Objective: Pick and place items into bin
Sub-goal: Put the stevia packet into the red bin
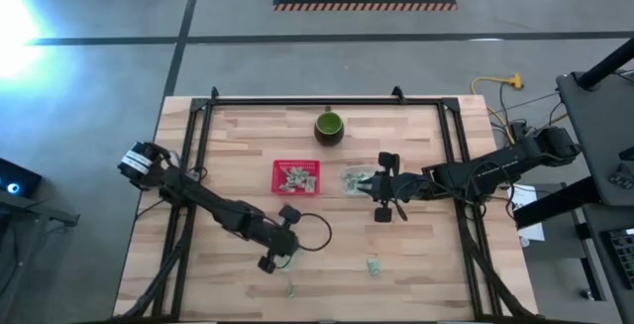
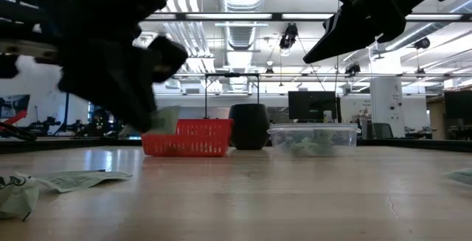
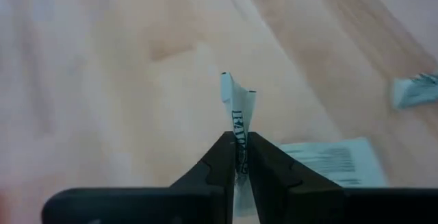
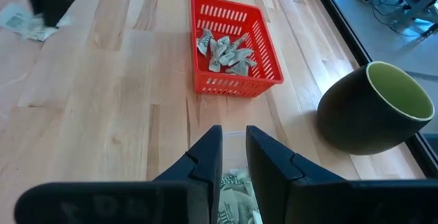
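My left jaws pinch one small pale green-and-white wrapped piece (image 3: 237, 114) above the wooden table (image 1: 238, 146); several lie in the red plastic basket (image 1: 278, 169) (strays remain). My right jaws hover narrowly parted, empty.

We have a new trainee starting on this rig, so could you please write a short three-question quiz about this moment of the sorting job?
1. True or false: the left gripper is shut on a wrapped piece.
2. Which container already holds sorted pieces? A) the red basket B) the dark green cup C) neither
3. Fill in: the right gripper hovers over the clear ____ of unsorted pieces.

Key
1. True; its fingers pinch the wrapper just above the table.
2. A; the cup looks empty.
3. Tub.
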Available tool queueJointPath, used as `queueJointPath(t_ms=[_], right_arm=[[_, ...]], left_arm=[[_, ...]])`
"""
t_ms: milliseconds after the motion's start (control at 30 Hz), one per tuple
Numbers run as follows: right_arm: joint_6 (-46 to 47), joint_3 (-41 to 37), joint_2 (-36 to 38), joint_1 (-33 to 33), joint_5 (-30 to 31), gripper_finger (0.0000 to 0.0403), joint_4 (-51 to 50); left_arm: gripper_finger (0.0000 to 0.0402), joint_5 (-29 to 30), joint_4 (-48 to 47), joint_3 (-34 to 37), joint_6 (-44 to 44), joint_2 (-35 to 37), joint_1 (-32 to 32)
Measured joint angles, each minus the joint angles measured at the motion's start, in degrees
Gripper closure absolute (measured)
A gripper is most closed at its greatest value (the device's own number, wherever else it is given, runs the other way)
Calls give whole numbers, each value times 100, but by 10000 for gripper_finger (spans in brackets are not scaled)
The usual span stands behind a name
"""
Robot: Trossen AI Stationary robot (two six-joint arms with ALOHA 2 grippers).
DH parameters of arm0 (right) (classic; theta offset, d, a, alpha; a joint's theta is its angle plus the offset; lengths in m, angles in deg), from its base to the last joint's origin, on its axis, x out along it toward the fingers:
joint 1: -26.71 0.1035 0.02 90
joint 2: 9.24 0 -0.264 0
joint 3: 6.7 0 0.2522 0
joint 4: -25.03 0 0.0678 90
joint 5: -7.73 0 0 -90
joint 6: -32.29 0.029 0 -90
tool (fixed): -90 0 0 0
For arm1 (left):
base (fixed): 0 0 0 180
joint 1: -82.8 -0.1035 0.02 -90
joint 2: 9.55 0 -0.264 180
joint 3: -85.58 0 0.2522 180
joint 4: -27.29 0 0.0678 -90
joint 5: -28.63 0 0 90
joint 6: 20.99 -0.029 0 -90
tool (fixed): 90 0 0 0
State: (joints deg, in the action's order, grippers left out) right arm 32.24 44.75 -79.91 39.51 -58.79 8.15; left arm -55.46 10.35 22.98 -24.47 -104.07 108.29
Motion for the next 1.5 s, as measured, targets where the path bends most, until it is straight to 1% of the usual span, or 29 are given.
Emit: queueJointPath(t_ms=[200, 267, 433, 533, 700, 900, 1000, 1067, 1100, 1167, 1400, 1500], right_arm=[[0, 0, 0, 0, 0, 346, -2], [0, 0, 0, 0, 0, 346, -2], [0, 0, 0, 0, 0, 346, -4], [0, 0, 0, 0, 0, 346, -6], [0, 0, 0, -2, 1, 346, -4], [0, -26, 0, -2, 0, 346, -8], [0, -33, 0, -2, 0, 346, -8], [0, -33, 0, -4, 0, 346, -6], [0, -33, 0, -4, 2, 346, -8], [-15, -34, 0, -4, 1, 346, -8], [-9, -42, 0, -4, 2, 346, -6], [-9, -44, 0, -4, 2, 346, -4]], left_arm=[[382, 1533, -599, 0, -442, 546, -28], [382, 1902, -874, -2, -546, 758, -70], [382, 2330, -1301, 3, -922, 1206, -319], [382, 2457, -1294, 28, -1185, 1401, -572], [382, 2461, -1301, 49, -1641, 1562, -1150], [382, 2441, -1294, 61, -1684, 1527, -2038], [382, 2206, -1291, 85, -1649, 1475, -2414], [382, 1875, -1277, 119, -1638, 1466, -2586], [382, 1729, -1234, 150, -1631, 1466, -2644], [382, 1615, -1225, 189, -1561, 1464, -2684], [381, 1600, -1191, 321, -1495, 1464, -2695], [370, 1600, -1185, 366, -1537, 1462, -2695]])
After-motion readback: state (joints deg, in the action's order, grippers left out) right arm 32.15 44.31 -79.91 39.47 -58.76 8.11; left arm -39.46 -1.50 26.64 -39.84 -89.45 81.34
